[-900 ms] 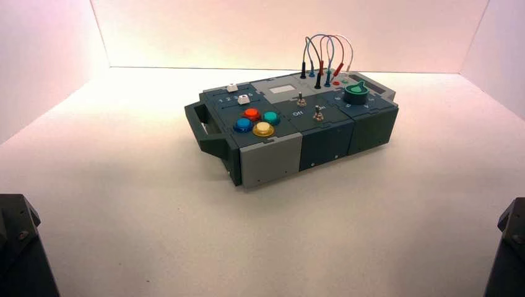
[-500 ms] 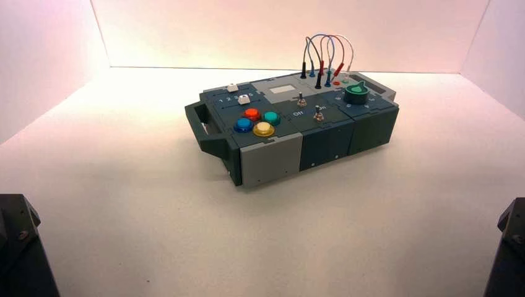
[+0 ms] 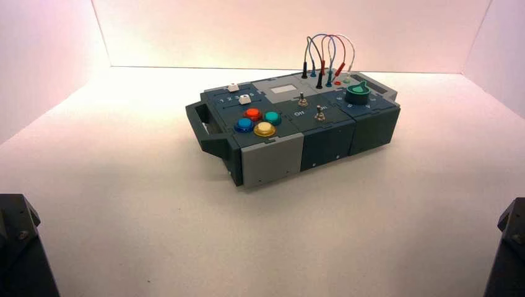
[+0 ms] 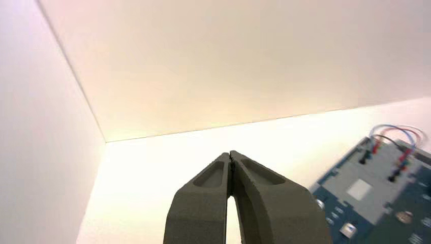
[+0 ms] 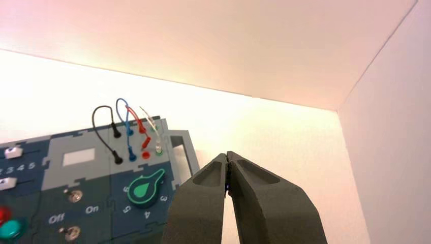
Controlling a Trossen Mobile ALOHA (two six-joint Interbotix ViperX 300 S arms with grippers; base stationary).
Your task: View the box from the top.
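Note:
The box lies flat in the middle of the white floor, turned a little, with its handle on the left. Its top bears red, green, blue and yellow buttons, two toggle switches, a green knob and looped wires. My left gripper is shut and empty, high up, with the box off to one side below it. My right gripper is shut and empty off to the right of the box, clear of the green knob and the wires.
White walls close in the floor at the back and on both sides. Plain black blocks stand at the front left and front right corners of the high view. The lettering "Off" and "On" shows beside a toggle switch.
The whole scene sits a hair farther right in the high view. The box itself has not visibly moved on the floor.

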